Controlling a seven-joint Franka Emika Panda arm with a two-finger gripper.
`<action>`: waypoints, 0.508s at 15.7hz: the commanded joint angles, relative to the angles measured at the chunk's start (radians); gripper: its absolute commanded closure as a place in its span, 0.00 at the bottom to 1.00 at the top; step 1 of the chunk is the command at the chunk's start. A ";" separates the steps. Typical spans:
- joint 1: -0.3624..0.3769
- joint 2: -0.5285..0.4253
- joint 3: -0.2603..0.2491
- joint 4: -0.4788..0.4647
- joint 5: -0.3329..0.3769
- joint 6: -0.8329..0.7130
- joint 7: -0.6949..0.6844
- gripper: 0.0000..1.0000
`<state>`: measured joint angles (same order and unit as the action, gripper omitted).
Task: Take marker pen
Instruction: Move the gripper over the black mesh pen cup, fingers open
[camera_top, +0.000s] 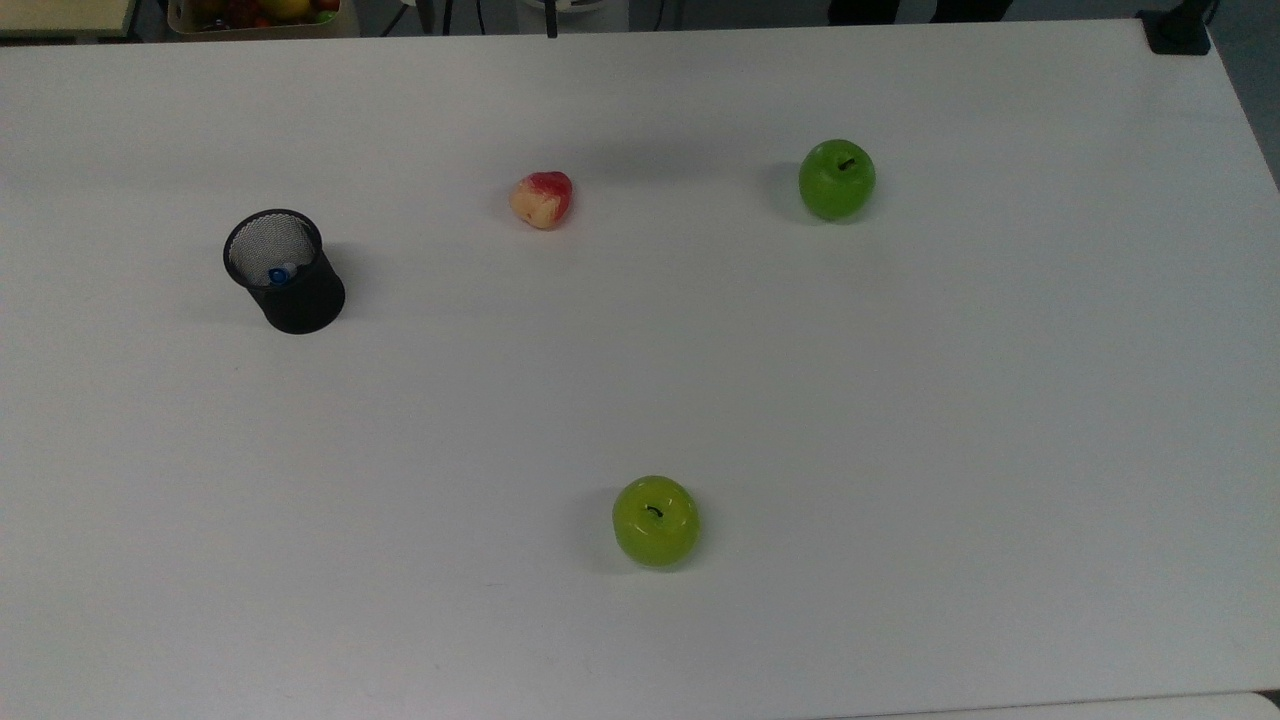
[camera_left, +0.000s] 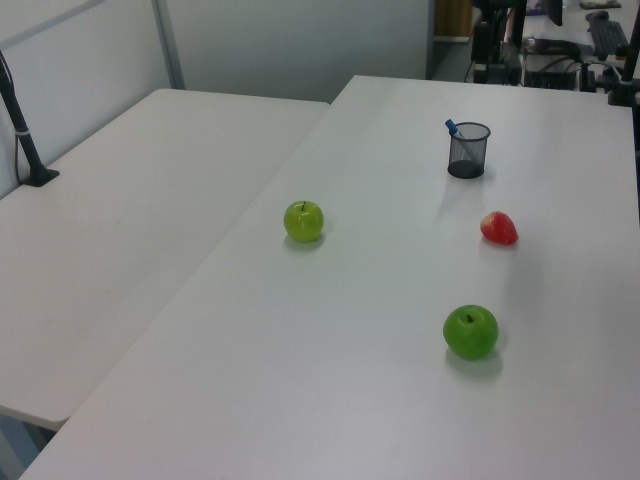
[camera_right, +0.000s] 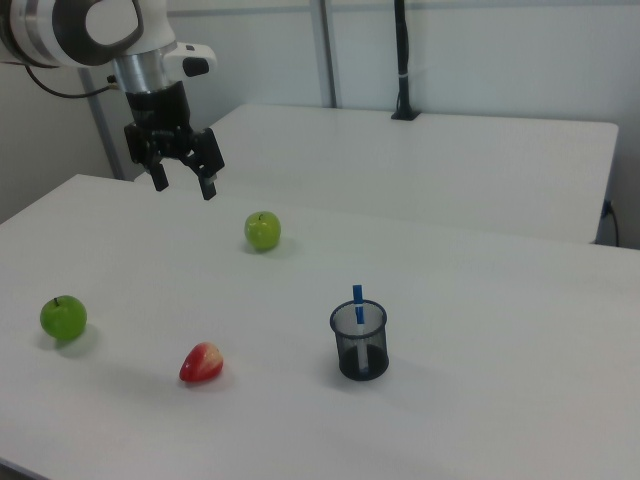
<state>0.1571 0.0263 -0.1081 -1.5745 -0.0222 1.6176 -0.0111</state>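
A: Nearest the lens in the top view, a green apple (camera_top: 656, 521) on the white table (camera_top: 900, 420).

B: Pen?

A: The marker pen (camera_right: 358, 318) stands upright in a black mesh cup (camera_right: 359, 341), well apart from the gripper (camera_right: 183, 184), toward the right view's right. White barrel, blue cap up.

B: Gripper?

A: Fingers spread wide, holding nothing, raised above the table.

Lab or office: plain white tables (camera_left: 150, 230), partition walls (camera_right: 480, 50)
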 joint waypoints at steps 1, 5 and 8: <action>-0.005 0.007 -0.004 0.016 0.018 -0.022 0.016 0.00; -0.007 0.007 -0.004 0.016 0.019 -0.022 0.014 0.00; -0.005 0.009 -0.004 0.016 0.019 -0.022 0.008 0.00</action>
<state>0.1521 0.0278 -0.1088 -1.5745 -0.0222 1.6176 -0.0104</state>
